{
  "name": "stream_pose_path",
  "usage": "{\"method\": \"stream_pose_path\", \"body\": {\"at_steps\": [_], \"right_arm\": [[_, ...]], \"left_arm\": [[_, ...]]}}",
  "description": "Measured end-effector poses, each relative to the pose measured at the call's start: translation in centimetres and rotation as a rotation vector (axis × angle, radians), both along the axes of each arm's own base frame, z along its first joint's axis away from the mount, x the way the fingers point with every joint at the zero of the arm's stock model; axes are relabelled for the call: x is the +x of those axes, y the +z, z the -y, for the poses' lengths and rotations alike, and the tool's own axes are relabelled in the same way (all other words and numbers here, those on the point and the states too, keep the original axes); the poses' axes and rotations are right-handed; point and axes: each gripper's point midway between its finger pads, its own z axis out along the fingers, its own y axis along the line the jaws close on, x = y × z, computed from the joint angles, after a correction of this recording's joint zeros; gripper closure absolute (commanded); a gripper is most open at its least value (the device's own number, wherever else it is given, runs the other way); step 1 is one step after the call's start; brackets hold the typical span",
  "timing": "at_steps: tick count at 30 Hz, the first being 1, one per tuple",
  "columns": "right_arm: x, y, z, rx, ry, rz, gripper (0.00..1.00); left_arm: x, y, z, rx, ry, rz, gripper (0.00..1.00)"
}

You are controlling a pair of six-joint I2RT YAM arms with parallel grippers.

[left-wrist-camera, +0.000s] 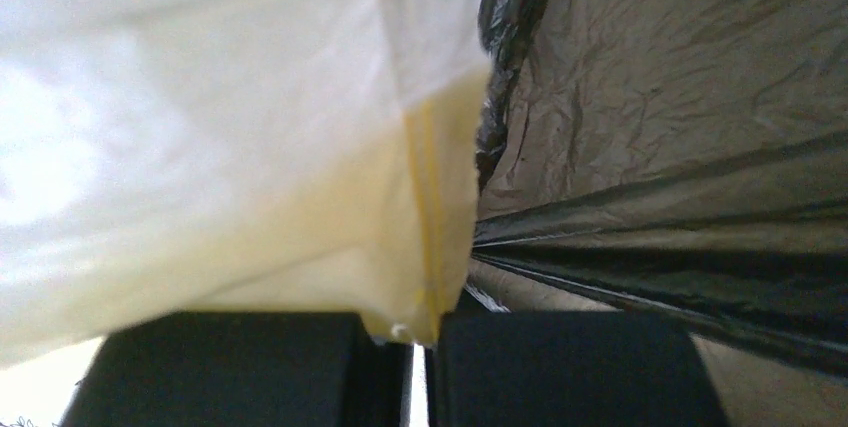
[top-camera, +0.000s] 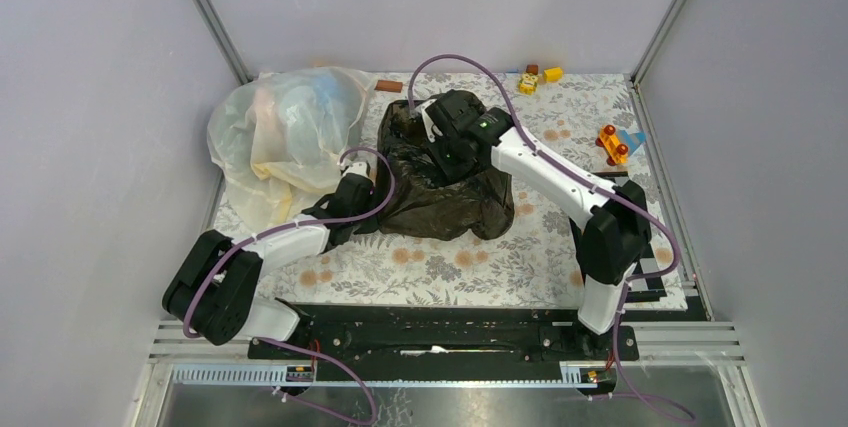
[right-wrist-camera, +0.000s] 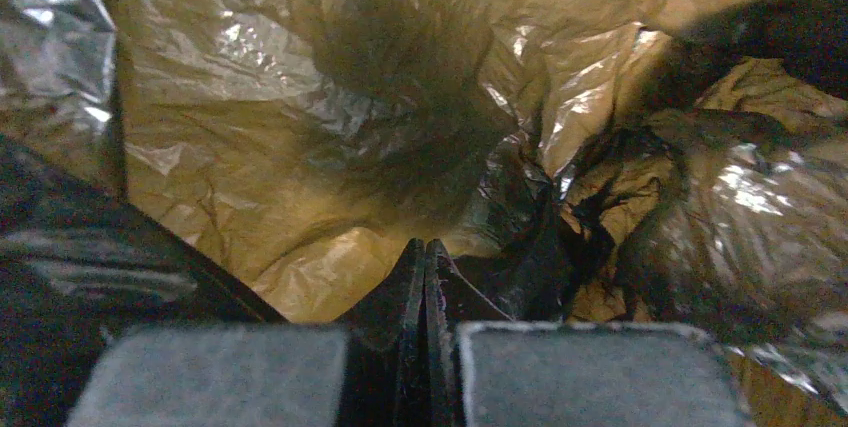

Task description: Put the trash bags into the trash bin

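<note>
At mid-table lay one black bag (top-camera: 440,197), heaped, with one whitish bag (top-camera: 280,127) just beside it on the left. Of two claws, the right claw (right-wrist-camera: 428,332) was shut inside the black bag. The left claw (left-wrist-camera: 420,322) was closed tight between both bags, its hold unclear.

Soft, even light falls from above on the table (top-camera: 450,262), and shadows there are faint. My left wrist view blows out white on the translucent bag (left-wrist-camera: 150,127), with my fingers (left-wrist-camera: 230,367) blurred and dark. My right wrist view is dim: amber light glows through the black trash bag (right-wrist-camera: 300,147), and its creases glint.
</note>
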Motion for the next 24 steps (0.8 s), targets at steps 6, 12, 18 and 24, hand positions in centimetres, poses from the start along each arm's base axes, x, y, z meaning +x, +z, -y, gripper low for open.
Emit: {"method": "stream_pose_path", "body": {"at_steps": [6, 12, 18, 24], "right_arm": [[-0.2, -1.4, -0.2, -0.015, 0.008, -0.037, 1.0], [-0.1, -3.8, -0.4, -0.059, 0.005, -0.092, 1.0], [-0.5, -6.4, -0.2, -0.105, -0.012, -0.154, 1.0], [-0.6, -7.5, -0.2, -0.122, -0.023, -0.181, 1.0]], "left_arm": [[0.0, 0.0, 0.0, 0.0, 0.0, 0.0, 1.0], [0.2, 1.0, 0.2, -0.019, -0.003, 0.028, 0.95], [0.2, 2.9, 0.2, -0.056, -0.004, 0.09, 0.86], [0.3, 3.4, 0.3, -0.069, -0.003, 0.112, 0.81]]}}
